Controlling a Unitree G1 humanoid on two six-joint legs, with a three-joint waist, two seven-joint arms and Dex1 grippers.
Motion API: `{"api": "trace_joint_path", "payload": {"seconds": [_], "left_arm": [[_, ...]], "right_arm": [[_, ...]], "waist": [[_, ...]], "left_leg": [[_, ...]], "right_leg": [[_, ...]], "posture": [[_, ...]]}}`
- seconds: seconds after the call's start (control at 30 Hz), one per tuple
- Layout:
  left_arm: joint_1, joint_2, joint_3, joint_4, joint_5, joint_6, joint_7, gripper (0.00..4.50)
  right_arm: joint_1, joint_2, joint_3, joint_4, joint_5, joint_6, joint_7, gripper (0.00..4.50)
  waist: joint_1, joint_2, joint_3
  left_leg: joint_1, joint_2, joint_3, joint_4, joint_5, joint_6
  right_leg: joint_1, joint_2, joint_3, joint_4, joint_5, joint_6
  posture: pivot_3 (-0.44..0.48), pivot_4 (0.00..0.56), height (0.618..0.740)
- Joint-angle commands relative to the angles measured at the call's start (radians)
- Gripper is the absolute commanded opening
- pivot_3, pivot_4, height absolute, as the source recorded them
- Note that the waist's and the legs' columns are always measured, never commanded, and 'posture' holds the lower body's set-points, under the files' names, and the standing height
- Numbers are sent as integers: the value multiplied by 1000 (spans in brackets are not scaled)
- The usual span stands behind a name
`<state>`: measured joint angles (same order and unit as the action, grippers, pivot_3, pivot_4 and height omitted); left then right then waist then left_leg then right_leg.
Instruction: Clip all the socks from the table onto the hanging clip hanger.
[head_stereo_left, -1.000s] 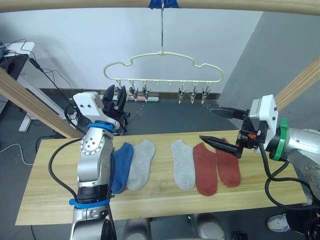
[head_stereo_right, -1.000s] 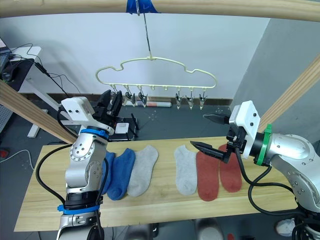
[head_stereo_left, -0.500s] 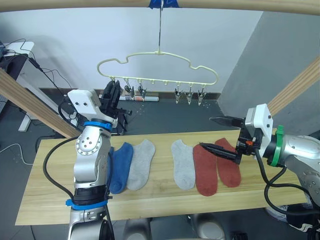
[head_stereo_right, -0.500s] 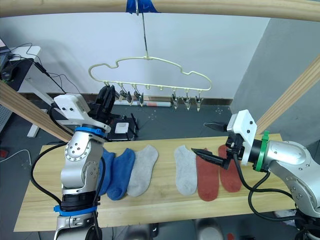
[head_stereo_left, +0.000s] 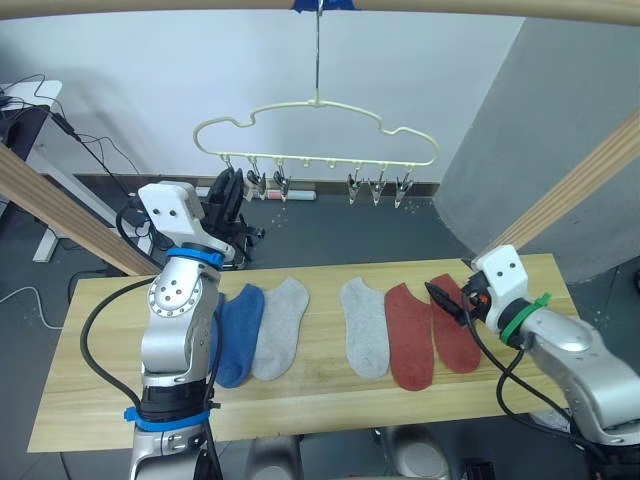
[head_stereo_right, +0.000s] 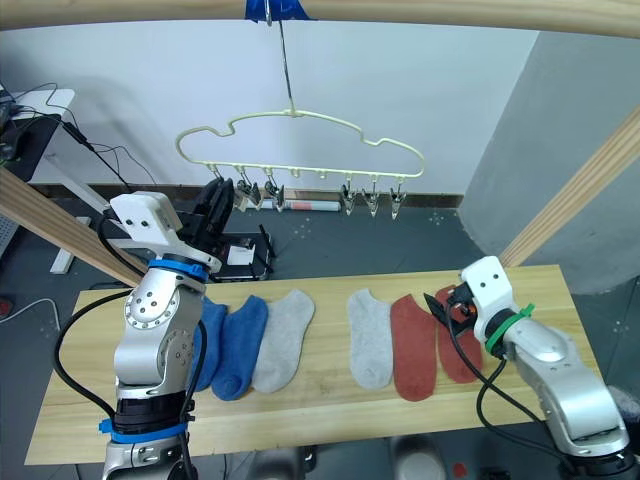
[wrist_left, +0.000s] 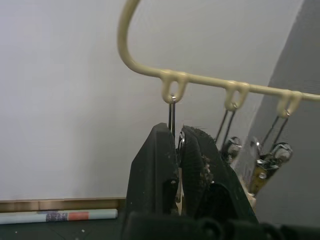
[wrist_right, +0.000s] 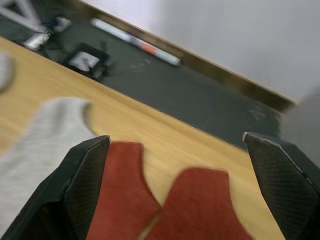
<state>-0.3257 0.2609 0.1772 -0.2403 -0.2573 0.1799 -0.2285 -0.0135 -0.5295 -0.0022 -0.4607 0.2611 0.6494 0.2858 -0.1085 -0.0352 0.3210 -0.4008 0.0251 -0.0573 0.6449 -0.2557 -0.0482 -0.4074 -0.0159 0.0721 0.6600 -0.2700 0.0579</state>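
The pale yellow clip hanger (head_stereo_left: 310, 104) hangs from the top pole, with a row of metal clips under it. My left gripper (head_stereo_left: 228, 188) is raised to its left end and is shut on the leftmost clip (wrist_left: 180, 144). Several socks lie in a row on the table (head_stereo_left: 330, 400): two blue (head_stereo_left: 241, 325), one partly behind my left arm, two light grey (head_stereo_left: 281, 325) (head_stereo_left: 363, 325), and two rust red (head_stereo_left: 410, 338) (head_stereo_left: 456, 332). My right gripper (head_stereo_left: 445, 300) hovers low over the rust red socks (wrist_right: 192, 200), open, with nothing between its fingers.
A wooden pole frame surrounds the table: a top pole (head_stereo_left: 450, 8) and slanted poles at left (head_stereo_left: 60, 205) and right (head_stereo_left: 570, 190). The other clips (head_stereo_left: 375, 188) hang free. Bare wood lies in front of the socks.
My right arm has dropped and turned, bringing its open gripper down low over the rust red socks. My left gripper has closed on the leftmost clip, and the hanger has swung left.
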Motion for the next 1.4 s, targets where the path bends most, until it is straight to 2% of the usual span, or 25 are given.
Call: {"api": "trace_joint_path", "payload": {"seconds": [0.03, 0.23, 0.47, 0.6, 0.93, 1.03, 1.1, 1.17, 1.3, 1.4], "left_arm": [[5, 14, 0, -60, -8, 13, -6, 83], [10, 21, 3, -73, -16, 31, -11, 83], [9, 22, 2, -72, -24, 41, -20, 83], [13, 26, 2, -80, -45, 62, -44, 83], [15, 60, 16, -107, -113, 125, -98, 83], [8, 70, 27, -119, -153, 164, -110, 83], [-16, 88, 52, -151, -250, 255, -123, 83], [-29, 103, 66, -169, -303, 307, -125, 83], [-54, 128, 96, -207, -417, 421, -112, 83], [-66, 134, 107, -221, -474, 473, -95, 83]], "right_arm": [[48, 69, 19, 80, -97, -75, -97, 4500], [82, 208, -31, 171, -142, -77, -211, 4500], [86, 286, -53, 273, -134, -64, -211, 4500], [84, 310, -76, 298, -133, -59, -214, 3580], [84, 313, -128, 316, -116, -63, -189, 12], [87, 284, -121, 280, -127, -96, -155, 0], [66, 163, -3, 131, -178, -199, -6, 0], [53, 99, 61, 56, -195, -251, 67, 0], [-15, 75, 177, -54, -142, -316, 206, 0], [-58, 101, 238, -72, -128, -335, 244, 0]], "waist": [[2, 3, 6], [4, 4, 10], [4, 5, 10], [4, 5, 10], [10, 5, 11], [11, 5, 12], [11, 9, 20], [5, 10, 34], [0, 7, 36], [4, 6, 37]], "left_leg": [[0, 0, 0, 0, 0, 0], [-1, 1, 2, 0, 0, -1], [-1, 1, 2, -1, 0, -1], [-1, 1, 2, 0, 0, -1], [-1, 1, 2, -1, 0, -2], [-1, 1, 2, -1, 0, -2], [-1, 1, 2, -1, 0, -2], [-1, 0, 5, 0, 0, -2], [-1, 2, 3, -1, 1, -7], [-1, 4, 0, -2, 0, -9]], "right_leg": [[0, 0, 0, 0, 0, 0], [-2, -2, 2, 0, 0, 0], [-2, -2, 2, 0, -2, 3], [-2, -1, 2, 0, -2, 3], [-2, -1, 2, 0, -2, 4], [-2, -1, 2, -1, -2, 4], [-2, -1, 2, -1, -2, 4], [-3, -2, 5, -1, -3, 6], [-4, 5, 4, 0, -3, 6], [-5, 7, 2, 1, -3, 6]], "posture": [[-180, 366, 740], [-165, 368, 740], [-163, 370, 740], [-157, 372, 740], [-154, 377, 740], [-157, 379, 740], [-164, 381, 740], [-164, 381, 740], [-165, 383, 740], [-162, 382, 740]]}}
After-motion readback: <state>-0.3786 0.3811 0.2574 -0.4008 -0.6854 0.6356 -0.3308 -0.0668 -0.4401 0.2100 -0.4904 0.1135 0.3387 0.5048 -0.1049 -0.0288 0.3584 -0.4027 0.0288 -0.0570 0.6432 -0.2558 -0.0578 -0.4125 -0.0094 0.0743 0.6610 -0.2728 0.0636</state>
